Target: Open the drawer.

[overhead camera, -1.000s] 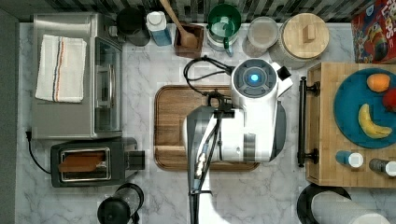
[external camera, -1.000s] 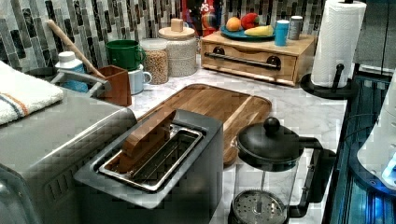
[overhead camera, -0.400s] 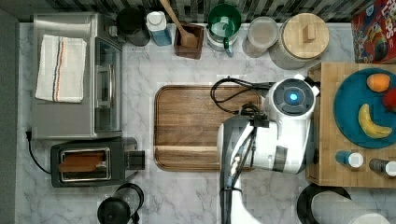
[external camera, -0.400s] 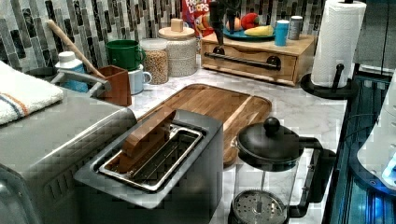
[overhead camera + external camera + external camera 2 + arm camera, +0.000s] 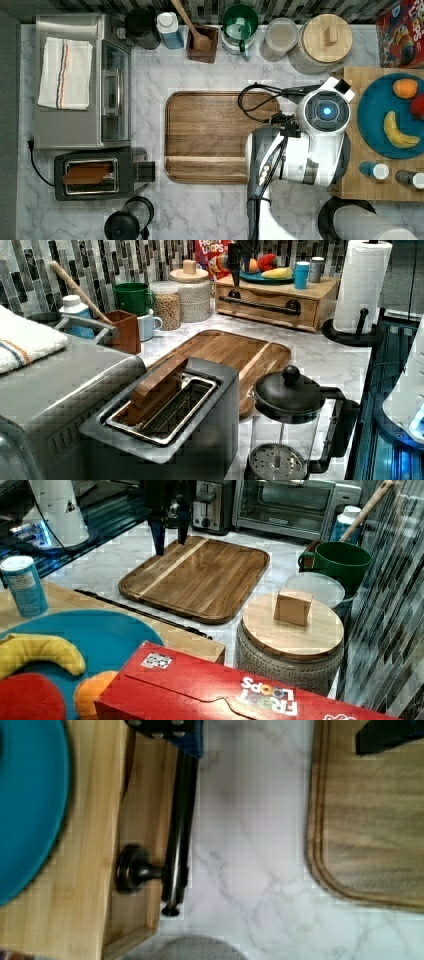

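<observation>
The drawer [image 5: 270, 306] is a light bamboo front with a long black bar handle [image 5: 262, 305] and sits flush in its wooden box [image 5: 361, 186]. In the wrist view the handle [image 5: 179, 825] runs along the drawer front [image 5: 142, 810] on a round black mount [image 5: 131, 873]. My gripper [image 5: 275, 735] is open wide. One finger [image 5: 167, 727] is right over the bar, the other [image 5: 390, 735] over the brown tray's edge. The right view shows the gripper [image 5: 171, 547] hanging with spread fingers. In the top view my arm [image 5: 325, 111] covers the drawer front.
A dark wooden tray [image 5: 220, 135] lies beside the drawer. A teal plate [image 5: 380, 131] with fruit and two shakers sit on the box. A paper towel roll [image 5: 362, 285], lidded jar [image 5: 325, 42], cereal box [image 5: 225, 690], toaster [image 5: 100, 172] and French press [image 5: 290, 410] stand around.
My arm has moved toward the top view's right, from over the tray to the drawer front. In the left view the gripper has come in above the box.
</observation>
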You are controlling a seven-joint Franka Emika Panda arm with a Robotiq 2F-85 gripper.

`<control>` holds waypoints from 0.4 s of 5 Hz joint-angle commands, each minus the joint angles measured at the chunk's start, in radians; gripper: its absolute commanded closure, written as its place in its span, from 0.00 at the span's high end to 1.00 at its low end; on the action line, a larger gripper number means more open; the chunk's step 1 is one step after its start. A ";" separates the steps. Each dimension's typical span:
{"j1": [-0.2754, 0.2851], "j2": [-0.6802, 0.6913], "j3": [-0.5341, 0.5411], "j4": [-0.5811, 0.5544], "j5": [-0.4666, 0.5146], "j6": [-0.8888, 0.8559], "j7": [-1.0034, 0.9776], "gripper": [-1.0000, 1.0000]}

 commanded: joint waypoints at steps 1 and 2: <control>-0.038 0.069 -0.009 0.044 -0.055 0.061 -0.118 1.00; -0.053 0.076 -0.020 0.033 -0.076 0.103 -0.129 1.00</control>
